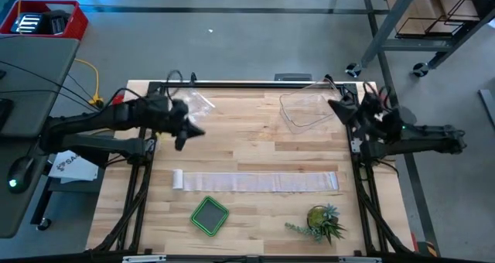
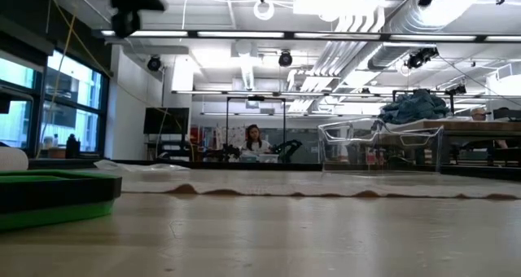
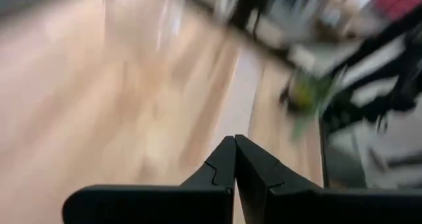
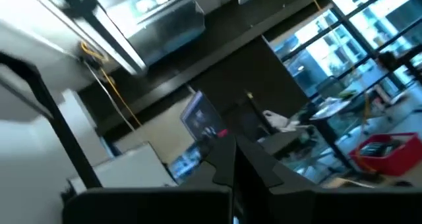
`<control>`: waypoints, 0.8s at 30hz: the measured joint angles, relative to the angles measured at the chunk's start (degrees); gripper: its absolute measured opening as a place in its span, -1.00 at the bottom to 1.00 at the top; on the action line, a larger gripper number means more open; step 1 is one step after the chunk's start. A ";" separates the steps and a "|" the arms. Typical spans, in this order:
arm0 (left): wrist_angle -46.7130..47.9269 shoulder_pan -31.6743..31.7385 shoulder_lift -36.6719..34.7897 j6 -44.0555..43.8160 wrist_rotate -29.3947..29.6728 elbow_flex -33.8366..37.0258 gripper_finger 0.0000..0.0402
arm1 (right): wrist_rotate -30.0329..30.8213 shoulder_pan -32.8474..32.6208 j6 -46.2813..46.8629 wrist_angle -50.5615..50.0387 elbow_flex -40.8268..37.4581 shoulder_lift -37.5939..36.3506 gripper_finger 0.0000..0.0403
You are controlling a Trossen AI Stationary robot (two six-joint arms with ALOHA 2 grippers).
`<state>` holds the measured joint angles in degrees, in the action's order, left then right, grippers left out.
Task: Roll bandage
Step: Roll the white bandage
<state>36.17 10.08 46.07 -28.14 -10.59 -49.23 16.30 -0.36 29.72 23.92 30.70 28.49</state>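
From above, a green tray (image 1: 209, 216) sits at 7 o'clock on the table (image 1: 255, 139) and a plant (image 1: 321, 221) at 5. Just beyond them the bandage (image 1: 259, 181) lies unrolled across the middle, a small roll at its left end. Farther back, the left gripper (image 1: 195, 131) hovers at 10 o'clock and the right gripper (image 1: 334, 105) at 2 beside a clear tub (image 1: 305, 108). The wrist views show the fingers: both pairs pressed together, empty. The low view alone shows a person (image 2: 253, 138) in the room behind.

Overhead view straight down, low view level across table (image 1: 255, 151), both sharing the bandage (image 1: 259, 182)
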 joint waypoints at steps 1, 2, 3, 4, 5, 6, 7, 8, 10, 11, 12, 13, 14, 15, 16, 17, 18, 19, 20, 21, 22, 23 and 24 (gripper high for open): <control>3.21 -0.48 -0.29 -0.76 -1.19 0.02 -1.00 | -0.28 0.00 0.54 -0.20 1.61 1.33 -1.00; 5.21 -1.17 -0.60 -1.90 -2.08 0.02 -1.00 | -0.40 0.00 1.53 -0.62 3.08 2.54 -1.00; 7.24 -1.88 -1.03 -3.34 -2.63 0.00 -1.00 | -0.34 -0.02 1.72 -0.97 4.47 3.92 -1.00; 9.75 -2.66 -1.29 -4.99 -2.82 0.00 -1.00 | -0.04 0.00 1.51 -1.23 5.87 5.39 -1.00; 12.50 -3.45 -1.49 -6.76 -2.86 0.06 -1.00 | 0.34 0.11 0.86 -2.21 7.20 6.36 -1.00; 14.25 -4.32 -1.73 -9.11 -2.87 0.36 -1.00 | 0.47 0.30 0.07 -4.02 8.47 7.38 -1.00; 15.46 -5.33 -2.07 -11.73 -2.87 0.84 -1.00 | 0.56 0.56 -0.01 -6.70 9.76 8.33 -1.00; 16.53 -6.58 -2.38 -14.63 -2.78 1.38 -1.00 | 0.67 0.83 0.03 -10.20 11.07 9.18 -1.00; 16.89 -9.75 -3.07 -19.75 -2.40 2.61 -1.00 | 0.66 1.14 2.55 -18.90 13.24 10.87 -1.00; 16.41 -11.62 -3.47 -22.52 -1.62 3.41 -1.00 | 0.50 1.14 4.85 -23.60 14.04 11.95 -1.00; 16.17 -13.53 -3.74 -25.49 -0.46 4.31 -1.00 | 0.23 1.14 7.40 -27.41 14.67 13.10 -1.00; 16.25 -15.38 -3.93 -28.58 0.71 5.24 -1.00 | 0.19 1.14 9.14 -30.37 15.04 14.45 -1.00; 16.56 -17.34 -3.94 -31.32 1.51 6.08 -1.00 | -0.01 1.14 9.88 -32.71 15.16 15.94 -1.00; 16.55 -19.28 -3.90 -33.88 2.16 6.88 -1.00 | -0.58 1.07 10.30 -34.45 15.16 17.57 -1.00; 16.48 -21.14 -3.83 -36.34 2.70 7.72 -1.00 | -1.77 1.07 10.26 -35.31 15.16 19.27 -1.00; 16.47 -22.85 -3.82 -39.04 3.43 8.57 -1.00 | -3.21 1.07 9.90 -35.17 15.16 21.09 -1.00; 16.54 -24.41 -3.75 -41.78 4.16 9.32 -1.00 | -4.95 1.07 9.68 -34.39 15.16 23.04 -1.00; 16.61 -25.74 -3.68 -44.08 5.03 9.94 -1.00 | -7.18 1.08 9.50 -32.82 15.21 25.27 -1.00; 16.64 -26.94 -3.66 -45.68 5.90 10.22 -1.00 | -9.93 1.09 9.25 -30.89 15.21 27.66 -1.00; 16.61 -28.04 -3.66 -46.52 6.76 10.20 -1.00 | -12.90 1.09 8.85 -28.88 15.21 30.15 -1.00; 16.39 -28.99 -3.74 -46.92 7.31 10.14 -1.00 | -15.54 1.08 8.58 -26.73 15.21 32.77 -1.00; 16.58 -29.88 -3.80 -47.29 7.53 10.12 -1.00 | -17.85 1.07 8.40 -24.73 15.21 35.14 -1.00; 17.54 -30.60 -3.82 -48.07 7.53 10.10 -1.00 | -19.79 1.06 8.41 -23.60 15.44 37.63 -1.00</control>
<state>53.71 -20.52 42.25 -76.21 -3.06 -39.13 -3.49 0.70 38.13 0.32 46.14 66.13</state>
